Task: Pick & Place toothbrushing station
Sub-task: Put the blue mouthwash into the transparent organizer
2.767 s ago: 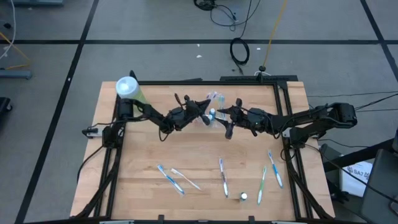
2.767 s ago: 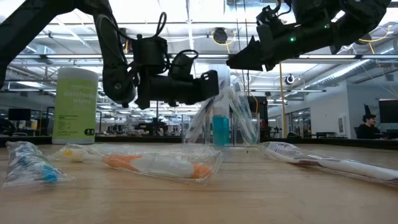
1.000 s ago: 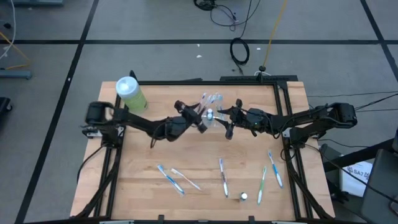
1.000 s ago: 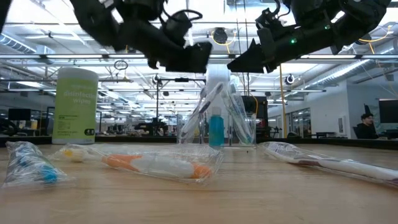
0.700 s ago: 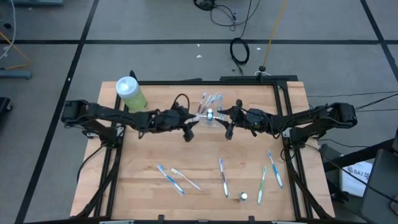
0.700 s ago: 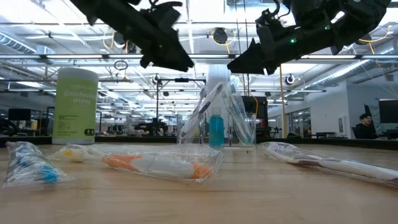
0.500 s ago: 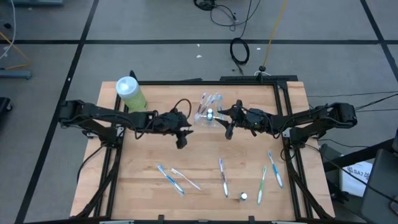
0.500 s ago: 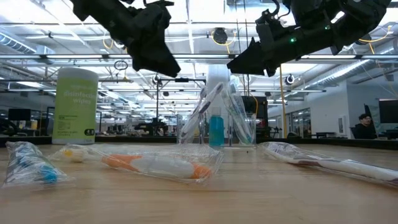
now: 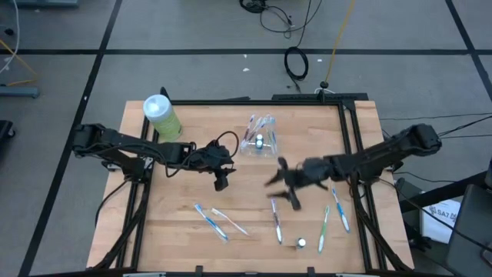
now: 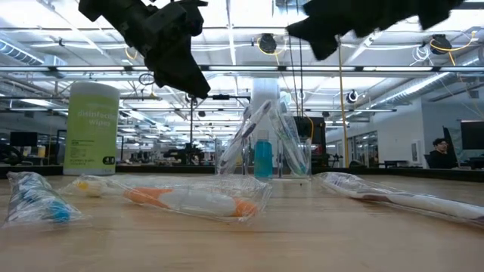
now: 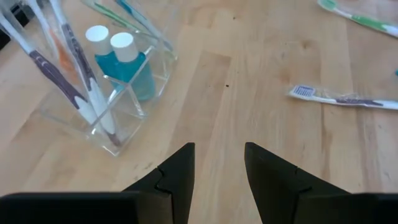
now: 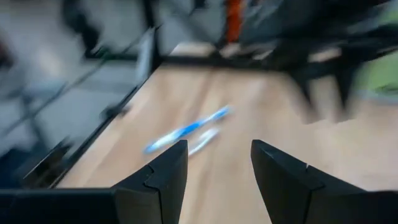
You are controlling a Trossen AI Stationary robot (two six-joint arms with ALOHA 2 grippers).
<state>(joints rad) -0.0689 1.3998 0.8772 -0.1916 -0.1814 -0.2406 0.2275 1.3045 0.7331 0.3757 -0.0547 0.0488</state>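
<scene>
Wooden planks of the work table (image 9: 177,231) carry everything, largest first: the light-green wipes bottle (image 9: 161,115) stands at a far corner, clear of the working area and likely not part of the job. Near the far middle sits the clear plastic holder (image 11: 118,102), upright so the toothbrushes (image 11: 74,62) and two blue white-capped tubes (image 11: 121,59) inside lean on its walls. Loose toothbrushes (image 9: 275,219) lie flat near the front edge, apparently awaiting collection. Left gripper (image 9: 222,182) hovers beside the holder, fingers spread with nothing between them. Right gripper (image 9: 286,187), also spread and empty, hangs over the loose brushes, probably heading for one.
</scene>
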